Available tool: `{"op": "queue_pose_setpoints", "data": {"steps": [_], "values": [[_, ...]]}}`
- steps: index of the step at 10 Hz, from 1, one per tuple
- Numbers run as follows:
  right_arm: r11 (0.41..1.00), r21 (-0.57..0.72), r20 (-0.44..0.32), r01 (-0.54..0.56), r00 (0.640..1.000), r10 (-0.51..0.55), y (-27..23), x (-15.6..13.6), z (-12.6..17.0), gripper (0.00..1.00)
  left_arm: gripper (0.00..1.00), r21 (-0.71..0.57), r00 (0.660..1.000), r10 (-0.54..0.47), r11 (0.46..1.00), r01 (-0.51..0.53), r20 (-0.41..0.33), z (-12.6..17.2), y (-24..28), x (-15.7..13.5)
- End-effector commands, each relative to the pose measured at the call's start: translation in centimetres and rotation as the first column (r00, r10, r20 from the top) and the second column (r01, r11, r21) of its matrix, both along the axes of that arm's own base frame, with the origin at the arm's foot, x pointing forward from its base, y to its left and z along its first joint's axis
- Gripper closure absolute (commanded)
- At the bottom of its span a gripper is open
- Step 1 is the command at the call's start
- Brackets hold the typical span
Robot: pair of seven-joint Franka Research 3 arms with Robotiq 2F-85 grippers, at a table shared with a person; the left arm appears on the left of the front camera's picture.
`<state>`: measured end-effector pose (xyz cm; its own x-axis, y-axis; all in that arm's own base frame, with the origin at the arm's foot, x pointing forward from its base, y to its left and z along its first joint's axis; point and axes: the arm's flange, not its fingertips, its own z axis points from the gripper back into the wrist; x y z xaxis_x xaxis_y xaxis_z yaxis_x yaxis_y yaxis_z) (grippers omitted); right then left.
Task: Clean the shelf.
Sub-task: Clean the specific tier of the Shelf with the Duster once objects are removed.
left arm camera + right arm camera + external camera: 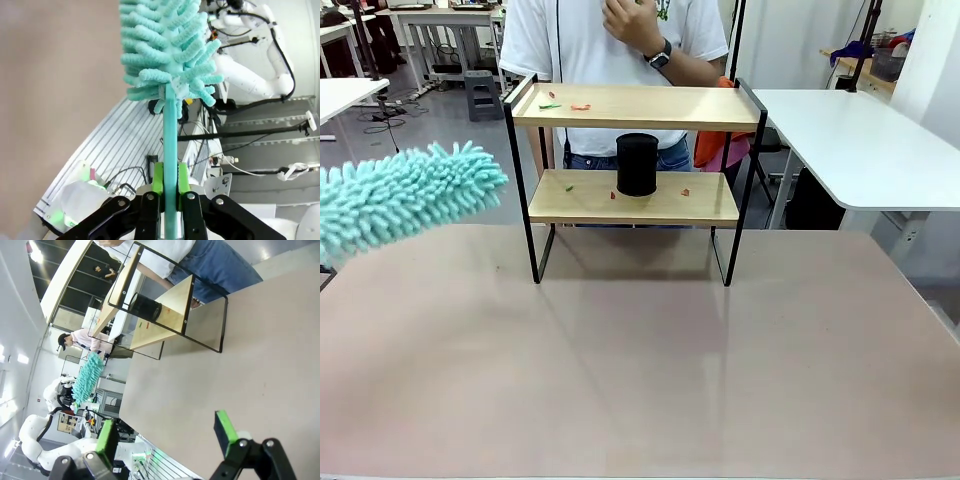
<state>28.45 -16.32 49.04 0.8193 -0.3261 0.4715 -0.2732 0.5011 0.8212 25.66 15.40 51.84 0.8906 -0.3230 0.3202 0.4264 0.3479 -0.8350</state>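
1. Left end effector [170, 197] clamped on the duster [405, 195], at 9 o'clock; right end effector [165, 434] wide, empty.
2. Shelf [650, 100] at desk [640, 380] 12 o'clock, scraps [580, 106] unswept.
3. Approach step. Next, probably: swing duster onto top board.

Tan table [620, 380] carrying shelf [650, 104] at far middle — black cylinder [637, 164] on lower board, red and green scraps [580, 106] on both.

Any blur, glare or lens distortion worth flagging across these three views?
Front view: sharp, evenly lit, faint shadow below the shelf. Left wrist view: rolled sideways, duster sharp close up, table edge bowed by the lens. Right wrist view: tilted, ceiling lights glare top left.
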Motion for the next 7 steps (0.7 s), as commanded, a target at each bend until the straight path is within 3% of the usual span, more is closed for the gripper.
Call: {"op": "queue_pose_setpoints", "data": {"steps": [1, 2, 3, 5, 7], "values": [[1.0, 0.003, 0.034, -0.005, 0.999, 0.005, 0.0, 0.4, 0.2, 0.0, 0.88, 0.035, 0.988, 0.043, 0.998, -0.048, 0.148, 6.9, -3.3, -0.5], [1.0, 0.003, 0.034, -0.005, 0.999, 0.005, 0.0, 0.4, 0.2, 0.0, 0.88, 0.068, 0.972, 0.062, 0.995, -0.079, 0.225, 9.9, -4.7, -0.7], [1.0, 0.003, 0.034, -0.005, 0.999, 0.005, 0.0, 0.4, 0.2, 0.0, 0.88, 0.089, 0.958, 0.135, 0.983, -0.162, 0.254, 12.4, -6.4, -0.4], [1.0, 0.003, 0.034, -0.005, 0.999, 0.005, 0.0, 0.4, 0.2, 0.0, 0.88, 0.258, 0.942, 0.283, 0.911, -0.323, 0.181, 15.0, -10.7, 1.9], [1.0, 0.003, 0.034, -0.005, 0.999, 0.005, 0.0, 0.4, 0.2, 0.0, 0.88, 0.398, 0.928, 0.322, 0.839, -0.372, 0.189, 16.5, -16.6, 5.3]]}}
